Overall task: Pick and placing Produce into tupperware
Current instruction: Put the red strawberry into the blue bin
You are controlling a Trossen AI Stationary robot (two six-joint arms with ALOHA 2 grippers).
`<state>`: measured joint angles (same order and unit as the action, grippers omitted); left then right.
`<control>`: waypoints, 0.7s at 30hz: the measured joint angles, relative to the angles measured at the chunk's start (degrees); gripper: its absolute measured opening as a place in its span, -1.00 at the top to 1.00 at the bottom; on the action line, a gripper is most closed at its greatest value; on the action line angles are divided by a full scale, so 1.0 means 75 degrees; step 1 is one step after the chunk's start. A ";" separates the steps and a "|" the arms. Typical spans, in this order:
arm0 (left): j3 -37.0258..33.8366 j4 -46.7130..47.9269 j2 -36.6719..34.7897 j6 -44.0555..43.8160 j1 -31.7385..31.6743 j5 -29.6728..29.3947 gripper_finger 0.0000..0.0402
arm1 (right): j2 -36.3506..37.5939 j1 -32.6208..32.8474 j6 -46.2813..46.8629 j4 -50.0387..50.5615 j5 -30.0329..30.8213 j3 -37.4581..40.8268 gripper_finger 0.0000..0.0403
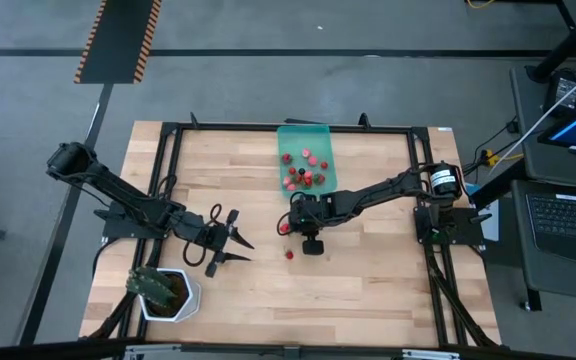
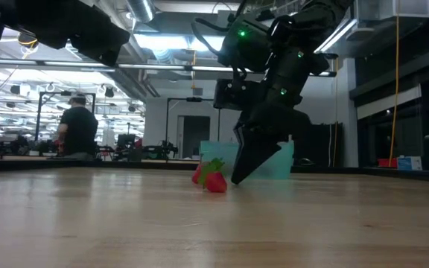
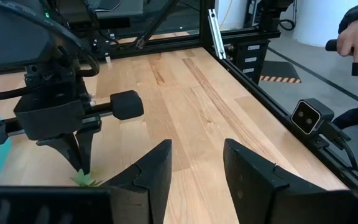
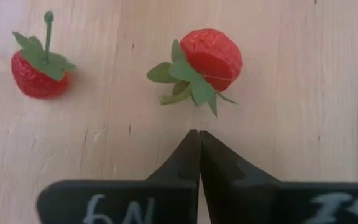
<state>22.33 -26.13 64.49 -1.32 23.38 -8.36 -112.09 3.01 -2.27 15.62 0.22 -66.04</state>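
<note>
My tupperware (image 1: 305, 150) holds about 8 red fruits. Near it on the wooden tabletop (image 1: 368, 270) lie 2 strawberries (image 4: 209, 59), just beside my right gripper (image 4: 199, 146), jaws together, empty. My left gripper (image 1: 230, 238) waits farther off, jaws apart.

Butcher-block table (image 1: 368, 290), few bits on it

Teal tupperware (image 1: 305, 137) at the far edge, two loose strawberries (image 1: 289, 254) mid-table, white plant pot (image 1: 173, 298) at the near-left corner.

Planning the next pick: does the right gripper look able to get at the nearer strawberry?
Probably yes: the right gripper, shut and empty, sits just short of the strawberry with bare table between them; it must open first.
</note>
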 joint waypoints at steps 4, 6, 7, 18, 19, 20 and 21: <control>0.0000 0.0000 0.0000 0.0000 0.0000 -0.0002 0.32 | -0.0003 0.0000 0.0068 -0.0003 0.0005 0.0000 0.83; 0.0000 0.0000 0.0000 0.0000 0.0000 -0.0003 0.32 | -0.0003 0.0000 0.0063 -0.0039 0.0008 0.0000 0.74; 0.0000 0.0000 0.0000 0.0000 0.0000 -0.0003 0.32 | -0.0003 0.0000 0.0060 -0.0076 0.0008 0.0000 0.69; 0.0000 0.0050 0.0000 0.0000 0.0002 -0.0003 0.32 | -0.0003 0.0000 0.0223 -0.0171 0.0019 0.0000 -0.11; 0.0000 0.0075 0.0000 0.0000 0.0000 -0.0003 0.32 | -0.0003 0.0000 0.0223 -0.0190 0.0019 0.0000 -0.17; 0.0000 0.0093 0.0000 0.0000 0.0000 -0.0003 0.32 | -0.0003 0.0000 0.0240 -0.0215 0.0019 0.0000 -0.23; 0.0000 0.0096 0.0000 0.0000 0.0003 -0.0003 0.32 | -0.0003 0.0000 0.0241 -0.0262 0.0019 0.0000 -0.28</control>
<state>22.33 -25.41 64.49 -1.32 23.40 -8.38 -112.12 3.01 -0.47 13.65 0.36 -66.04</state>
